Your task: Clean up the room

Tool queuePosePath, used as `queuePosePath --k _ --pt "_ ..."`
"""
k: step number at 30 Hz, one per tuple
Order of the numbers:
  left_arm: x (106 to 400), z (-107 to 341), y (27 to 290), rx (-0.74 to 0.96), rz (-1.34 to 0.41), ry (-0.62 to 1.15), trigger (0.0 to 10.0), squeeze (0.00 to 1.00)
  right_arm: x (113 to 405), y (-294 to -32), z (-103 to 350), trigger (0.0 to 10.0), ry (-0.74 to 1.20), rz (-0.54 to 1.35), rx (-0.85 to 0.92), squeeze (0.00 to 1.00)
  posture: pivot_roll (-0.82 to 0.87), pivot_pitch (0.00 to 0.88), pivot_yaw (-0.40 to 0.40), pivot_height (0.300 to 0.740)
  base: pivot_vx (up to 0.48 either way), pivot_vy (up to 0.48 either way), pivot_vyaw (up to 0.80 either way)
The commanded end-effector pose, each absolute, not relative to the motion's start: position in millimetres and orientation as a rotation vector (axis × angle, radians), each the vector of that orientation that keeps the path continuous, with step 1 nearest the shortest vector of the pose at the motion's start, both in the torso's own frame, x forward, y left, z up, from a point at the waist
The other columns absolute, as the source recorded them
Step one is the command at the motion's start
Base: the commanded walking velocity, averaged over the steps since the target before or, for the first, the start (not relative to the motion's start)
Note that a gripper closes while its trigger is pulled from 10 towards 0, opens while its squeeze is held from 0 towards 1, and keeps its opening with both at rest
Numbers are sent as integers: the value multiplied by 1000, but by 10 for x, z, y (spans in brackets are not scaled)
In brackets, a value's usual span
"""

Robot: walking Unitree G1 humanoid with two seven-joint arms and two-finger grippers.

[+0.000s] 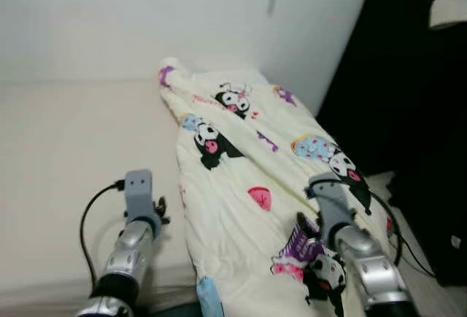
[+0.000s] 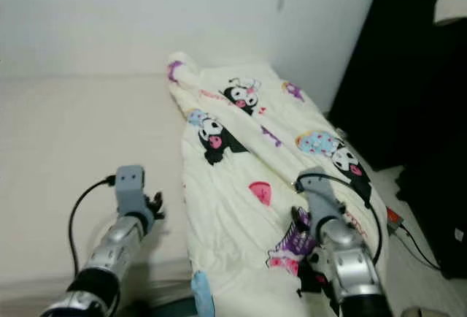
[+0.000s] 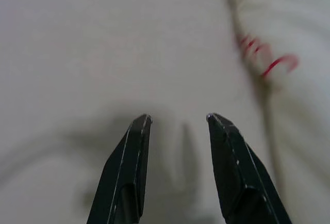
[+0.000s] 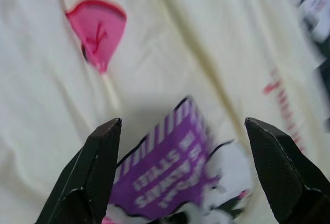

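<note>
A cream quilt (image 1: 241, 178) printed with cartoon figures lies bunched lengthwise along the right side of a bed with a beige sheet (image 1: 66, 156). My right gripper (image 4: 183, 131) hovers open just above the quilt's near end, over a purple striped print (image 4: 165, 170) and below a pink watermelon-slice print (image 4: 98, 30). My left gripper (image 3: 178, 118) is open with nothing between its fingers, low over the bare sheet just left of the quilt's edge (image 3: 268, 53). Both silver arms (image 1: 128, 247) reach forward from the bed's near edge.
A white wall runs behind the bed. A tall black piece of furniture (image 1: 408, 90) stands at the right, close to the bed's corner. Black cables (image 1: 398, 237) lie on the floor by it. A black cable (image 1: 91, 215) loops from my left wrist.
</note>
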State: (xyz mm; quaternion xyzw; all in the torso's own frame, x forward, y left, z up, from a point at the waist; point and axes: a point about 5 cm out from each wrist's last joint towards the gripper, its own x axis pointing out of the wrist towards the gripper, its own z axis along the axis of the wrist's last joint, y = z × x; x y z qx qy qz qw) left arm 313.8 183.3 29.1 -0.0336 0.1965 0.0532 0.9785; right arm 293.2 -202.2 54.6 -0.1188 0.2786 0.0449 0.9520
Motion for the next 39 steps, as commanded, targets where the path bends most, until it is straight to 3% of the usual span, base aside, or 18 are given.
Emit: queuePosePath --k 1,7,11,17,27,39 --pt "3048 166 1889 -47 122 448 10000 0 2901 -2107 426 10000 599 64 -204 0 -151 1 -51 587 0 0 0" --pt "2652 -216 2179 24 202 629 10000 0 2870 -2093 210 10000 646 54 -157 0 -151 0 -39 607 0 0 0" --pt "2526 -312 2253 26 230 679 10000 0 2895 -2073 212 10000 631 55 -151 0 -154 0 -35 617 0 0 0" --pt "2104 -571 2432 62 298 835 10000 0 2940 -2027 174 10000 600 68 -153 0 -155 0 -21 641 0 0 0" --pt "1857 -674 2561 59 356 904 10000 0 2769 -2042 -97 10000 692 88 -200 0 -133 0 -30 676 0 0 0" --pt "1839 -709 2488 70 329 925 10000 0 2531 -2126 -333 10000 805 68 -221 0 -133 0 -24 715 0 0 0"
